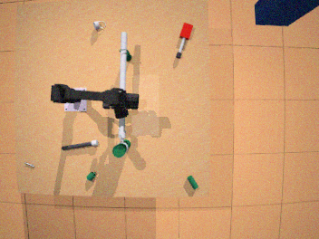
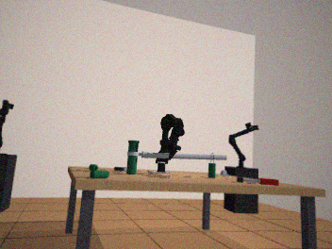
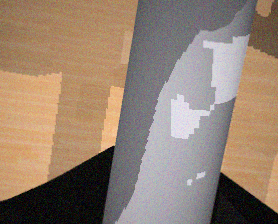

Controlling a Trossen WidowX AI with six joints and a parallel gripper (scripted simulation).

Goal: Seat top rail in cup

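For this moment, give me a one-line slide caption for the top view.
Gripper clamps the grey rail mid-span, its end at the big green post.

Pale grey rail (image 1: 122,61); dark green post (image 1: 120,149) with a grey band (image 2: 133,153); green short post (image 2: 211,170); black arm (image 1: 86,95); red-headed tool with a grey-black shaft (image 1: 183,37); tan wood-grain counter (image 1: 54,43); orange tiled floor (image 1: 272,133); navy box (image 1: 285,2).
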